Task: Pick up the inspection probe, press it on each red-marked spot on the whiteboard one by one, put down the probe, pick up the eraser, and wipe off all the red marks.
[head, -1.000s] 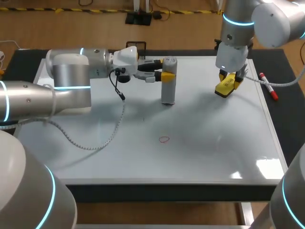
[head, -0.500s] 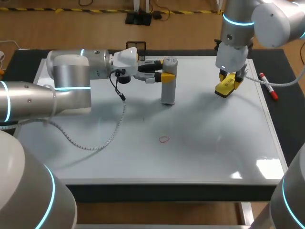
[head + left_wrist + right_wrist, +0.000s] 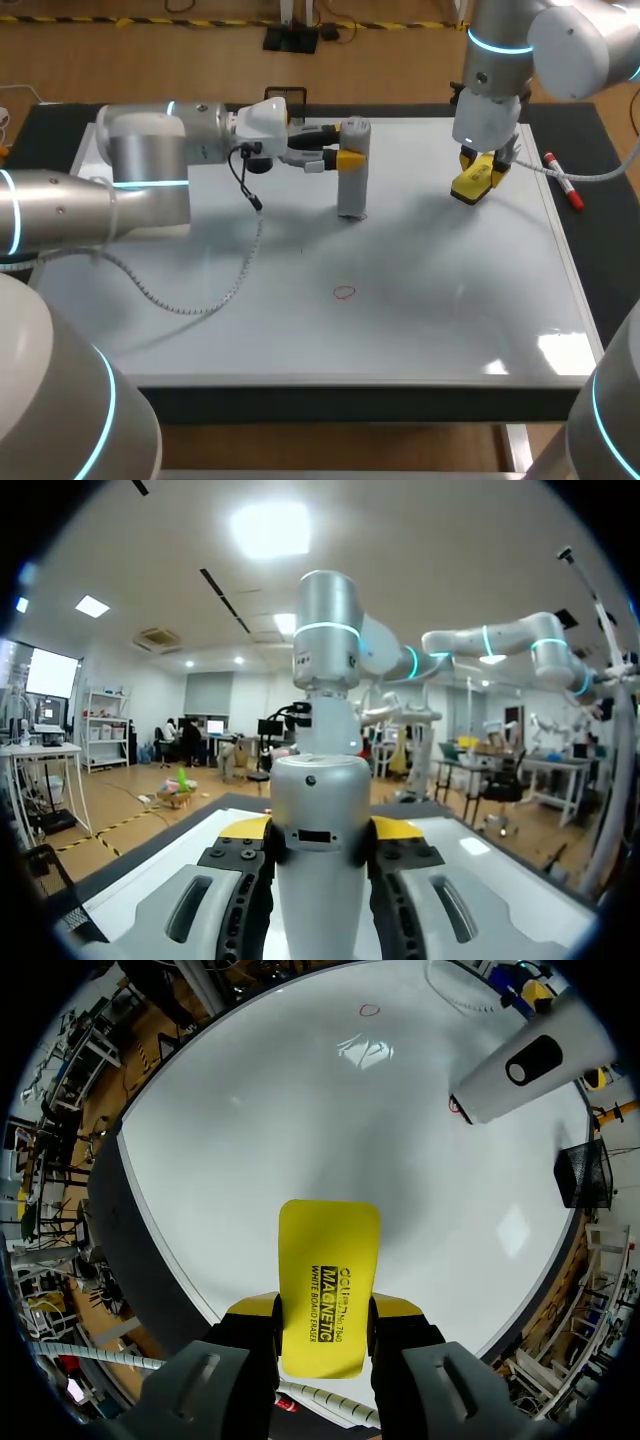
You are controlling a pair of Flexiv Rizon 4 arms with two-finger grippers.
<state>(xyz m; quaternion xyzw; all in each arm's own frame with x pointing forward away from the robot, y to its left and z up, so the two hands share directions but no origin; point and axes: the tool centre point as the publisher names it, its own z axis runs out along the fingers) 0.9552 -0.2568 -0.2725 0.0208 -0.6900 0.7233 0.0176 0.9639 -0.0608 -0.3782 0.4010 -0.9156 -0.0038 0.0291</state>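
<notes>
– Grey and smooth, that probe [image 3: 352, 180]: does the left gripper [image 3: 346, 145] really have it?

– It does. In the left wrist view both fingers [image 3: 240, 830] clamp it from two sides, high on the body, just under its rounded cap. The rest of it hangs below the left gripper, upright, its foot seemingly resting on the whiteboard [image 3: 450, 300].

– How would it handle?

– By its looks, a stiff, hard shell, probably not heavy but slick. With the hold so near the top, a press could let it slide up through the pads or lean over. A lower hold on the straight wall would likely steady it.

– And the targets?

– Two red marks are visible: one partly hidden at the probe's foot, the other a small ring on the board, well apart from the left gripper, on the robot's side of it.

– The other arm?

– The right gripper [image 3: 478, 170] is clenched on the yellow eraser [image 3: 468, 187], pinching its long edges. In the right wrist view the eraser juts out ahead of the fingertips. It looks light, flat and rigid, so easy to keep hold of. A marker [image 3: 563, 182] lies beside the right gripper, off the board.
</notes>
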